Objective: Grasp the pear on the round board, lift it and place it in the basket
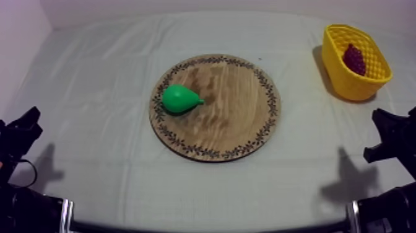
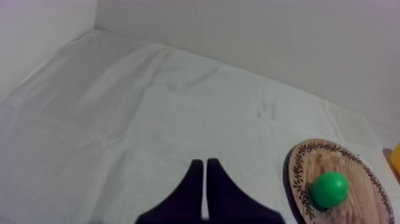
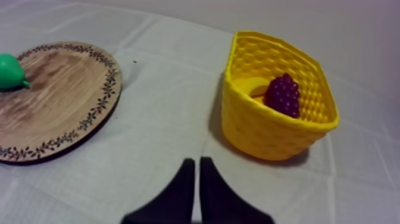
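The left gripper and right gripper are being observed pressed together, empty. For the green toy pear on the round patterned wooden board, a wide opening across its bulb is being recommended.

I see a grainy wooden board, a smooth glossy pear, a latticed plastic yellow basket and creased matt cloth.

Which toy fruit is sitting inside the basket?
The dark purple bunch of grapes, inside the yellow plastic basket; the green pear lies on the round wooden board.
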